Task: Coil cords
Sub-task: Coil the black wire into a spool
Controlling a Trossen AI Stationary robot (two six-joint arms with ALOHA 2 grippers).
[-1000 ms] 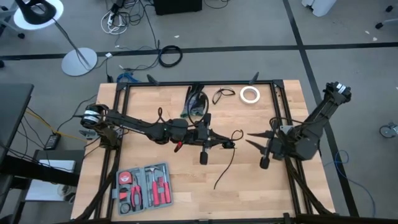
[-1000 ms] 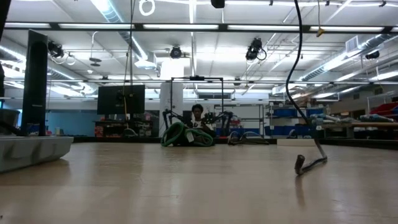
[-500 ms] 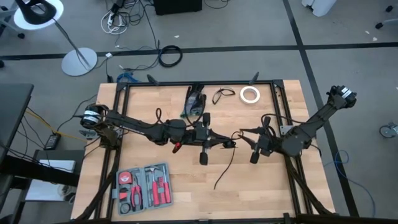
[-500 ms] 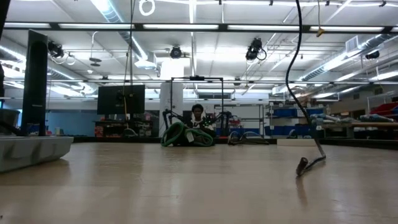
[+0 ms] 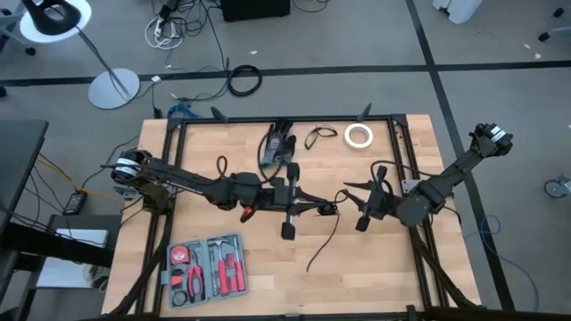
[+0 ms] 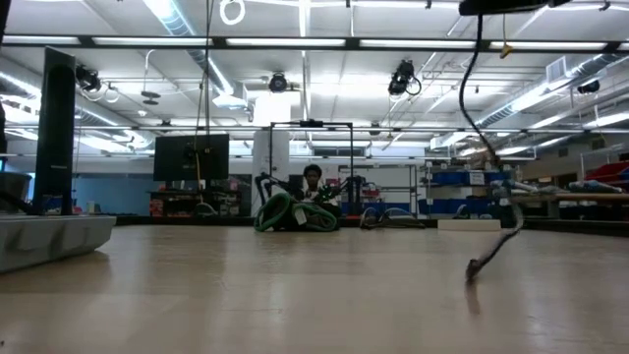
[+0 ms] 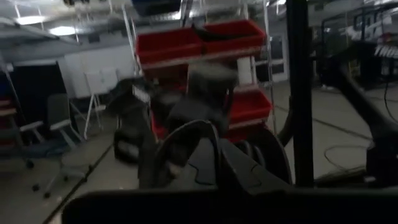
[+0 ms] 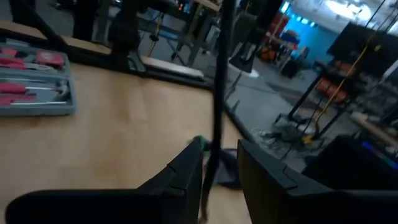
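A thin black cord [image 5: 326,234] hangs from my left gripper [image 5: 328,209], which is shut on it above the table's middle. The cord's tail drops to the wood [image 5: 311,265]; in the low view it comes down from above [image 6: 484,147] and its end rests on the table [image 6: 473,269]. My right gripper [image 5: 351,200] has come in level from the right. It is open, with one finger on either side of the cord [image 8: 217,93]; I cannot tell whether they touch it. A pair of glasses and a pair of gloves lie at the far edge. My left gripper holds the cord's upper part [image 5: 334,206] between its shut fingers, coming level from the table's left. A short loop [image 5: 340,192] stands up beside the fingertips, and the rest hangs slack with its end on the table. The fingers themselves hide the place of contact.
A white tape roll [image 5: 359,135] lies at the far right of the table. An open tool case [image 5: 207,267] with red-handled tools sits near the front left. A thicker black cable ring [image 5: 243,80] lies on the floor beyond the table.
My right gripper has swung toward the table's left, up to the left gripper, so that its fingers now stand around the cord. The hanging stretch of cord has swayed, and the bend above its resting end has straightened; the end stays on the table.
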